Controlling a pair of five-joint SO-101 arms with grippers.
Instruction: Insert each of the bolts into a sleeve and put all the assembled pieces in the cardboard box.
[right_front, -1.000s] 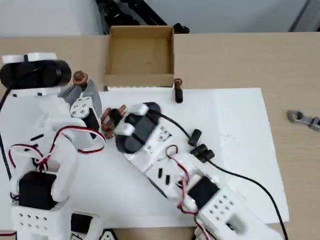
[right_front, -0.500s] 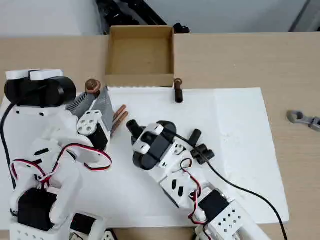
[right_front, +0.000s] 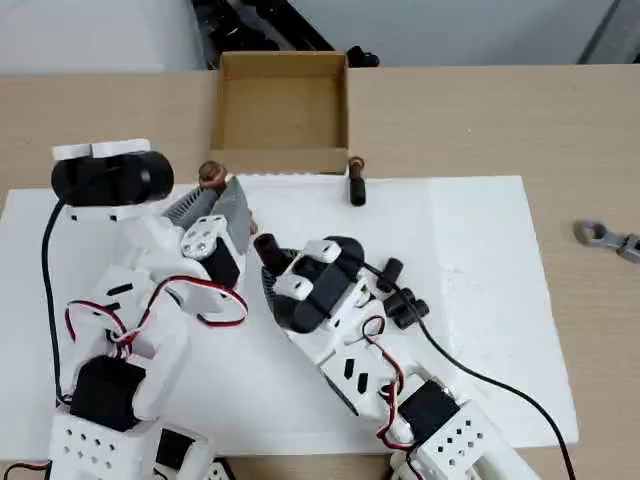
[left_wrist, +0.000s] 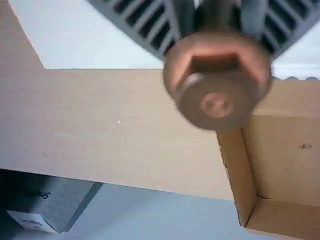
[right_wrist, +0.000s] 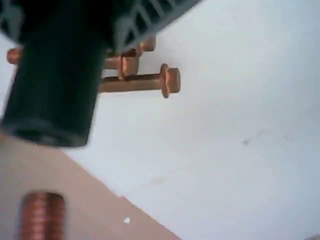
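The right hand is clamping a black cylindrical sleeve just beside loose copper bolts on the white sheet. Just beyond, the left hand is gripping a copper hex-head bolt near the open brown cardboard box, which is sitting on the wooden counter.

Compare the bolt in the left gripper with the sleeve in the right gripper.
The bolt is copper with a flanged hex head; the sleeve is a plain black cylinder. The left gripper holds the bolt close to the box; the right gripper holds the sleeve farther from it, over the sheet. Both are clamped, not yet joined.
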